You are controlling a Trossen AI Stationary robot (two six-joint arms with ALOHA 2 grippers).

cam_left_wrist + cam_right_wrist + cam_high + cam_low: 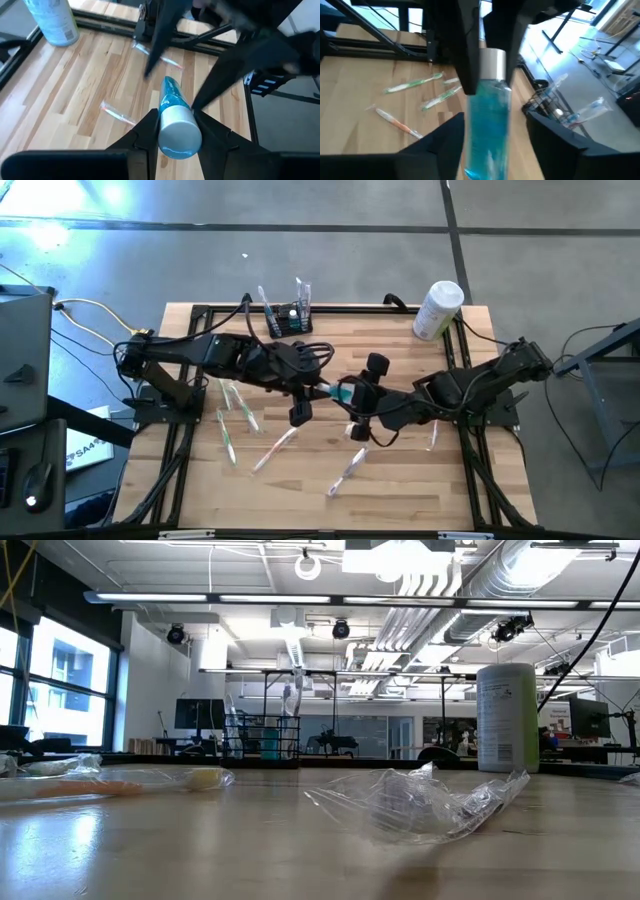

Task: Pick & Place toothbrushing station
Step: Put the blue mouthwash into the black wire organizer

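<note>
Mid-table handover of a blue tube, with the toothbrushing station (288, 316) waiting at the far edge

We see the left gripper (172, 131) pinching the silver cap end of the blue tube (172, 107) at table centre, while the right gripper (492, 137) stands with fingers spread on either side of the tube's body. From the table's centre the station lies toward 11 o'clock, already holding wrapped toothbrushes. We judge this wire rack light, rigid and tippable, best taken by its upper rim; loose toothbrushes (238, 408) lie toward 8 o'clock
</note>
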